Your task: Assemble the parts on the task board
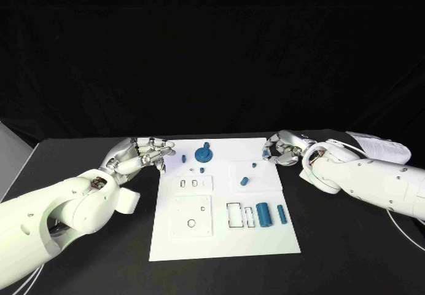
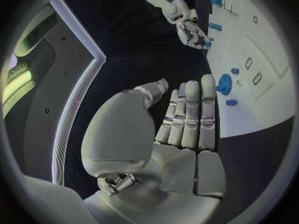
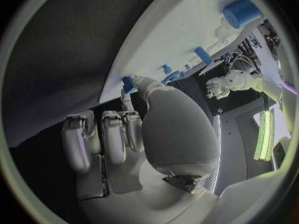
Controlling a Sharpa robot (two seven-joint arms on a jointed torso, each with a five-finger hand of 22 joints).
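Partly hidden: right hand (image 1: 285,149) fingers.

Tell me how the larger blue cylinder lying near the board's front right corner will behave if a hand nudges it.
The larger blue cylinder lies on its side on the smooth white task board, so it would probably roll sideways when nudged. It looks like stiff moulded plastic, likely light. The thinner blue rod beside it might get knocked.

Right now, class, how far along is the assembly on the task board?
Barely begun. On the task board, the blue gear stands near its far edge, while the large cylinder and slim bar lie loose beside empty slots. The left hand holds nothing and the right hand holds a small blue piece. Nearly all fitting remains.
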